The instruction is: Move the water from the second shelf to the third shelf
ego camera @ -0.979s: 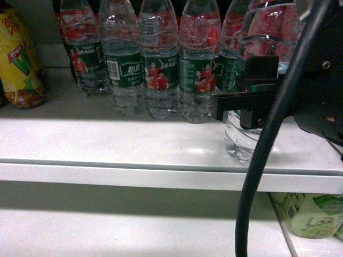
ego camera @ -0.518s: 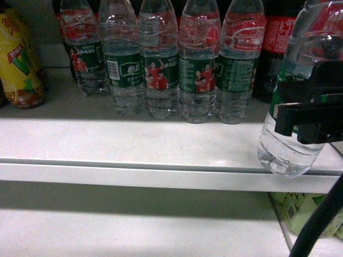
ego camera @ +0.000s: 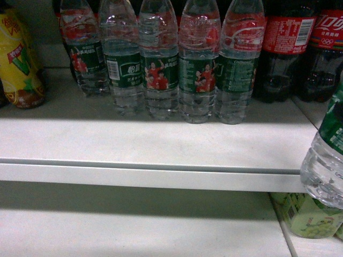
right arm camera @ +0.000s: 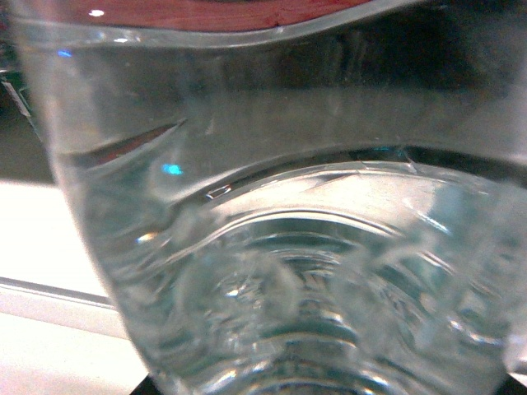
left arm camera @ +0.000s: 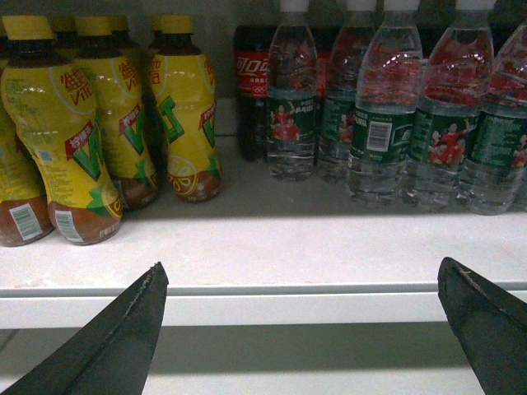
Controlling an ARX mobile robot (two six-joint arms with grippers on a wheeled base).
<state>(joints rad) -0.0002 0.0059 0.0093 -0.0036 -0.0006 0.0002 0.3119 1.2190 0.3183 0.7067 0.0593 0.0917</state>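
Closest to the lens, the water bottle (right arm camera: 272, 247) is filling the right wrist view, its ribbed clear base being seen from very near. That closeness suggests it is being held by the right gripper, and the gripper itself is being shown around the bottle in the earlier head views. In the head view, the same bottle (ego camera: 325, 160) is being carried at the right edge, clear of the upper shelf (ego camera: 150, 144) and overlapping its front lip. Below it, a green container with grapes pictured on it is standing on the lower shelf (ego camera: 134, 230).

The left gripper (left arm camera: 305, 329) is being held wide open and empty in front of the shelf edge, its fingers (left arm camera: 123, 337) spread well apart.

Farther back, a row of water bottles (ego camera: 161, 69) is being left standing, with cola bottles (ego camera: 300, 53) to the right and yellow juice bottles (left arm camera: 99, 123) to the left.

The removal appears done; lowering and placing on the shelf beneath are judged still to be carried out.
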